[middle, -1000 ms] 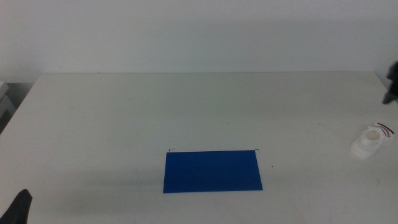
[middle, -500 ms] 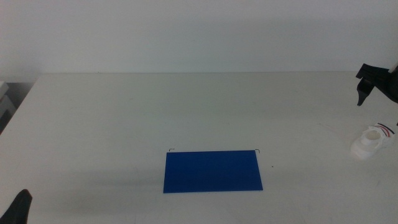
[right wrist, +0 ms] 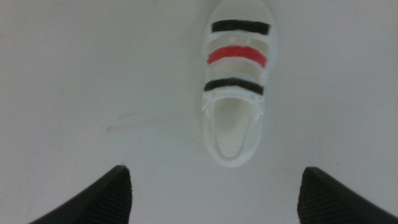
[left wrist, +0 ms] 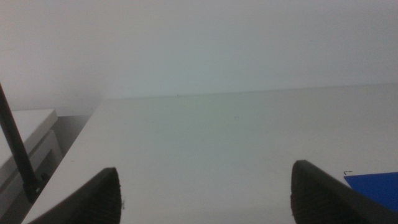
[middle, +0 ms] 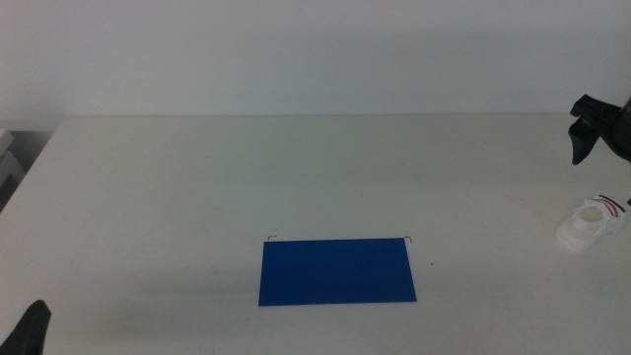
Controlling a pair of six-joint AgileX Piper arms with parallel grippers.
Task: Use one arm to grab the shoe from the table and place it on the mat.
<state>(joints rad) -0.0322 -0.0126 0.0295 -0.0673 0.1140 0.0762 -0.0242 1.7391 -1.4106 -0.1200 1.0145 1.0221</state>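
Right gripper (right wrist: 214, 186): hung above the table with its two dark jaws spread wide, nothing between them; only the jaw tips showed in the right wrist view.
Shoe (right wrist: 236, 81): lay on the table beyond the open jaws, roughly centred on the gap and slightly toward one jaw, touching neither.
Shoe's heading: its long axis ran straight away from the jaws, heel opening nearest them, the black, red and black stripes farther off; the toe was right by the frame edge.
Right arm (middle: 603, 126): entered the middle view at the right edge, above the table's far right side, with the shoe (middle: 588, 225) on the table below and in front of it; most of the arm was cut off by the frame.
Left gripper (left wrist: 205, 193): waited well above the table's near left corner, jaws wide apart and empty; in the middle view it (middle: 32, 330) was a dark sliver at the bottom edge.
Mat (middle: 337, 270): lay flat on the table (middle: 197, 187), well apart from the shoe; one blue corner (left wrist: 376, 186) showed past a left jaw.
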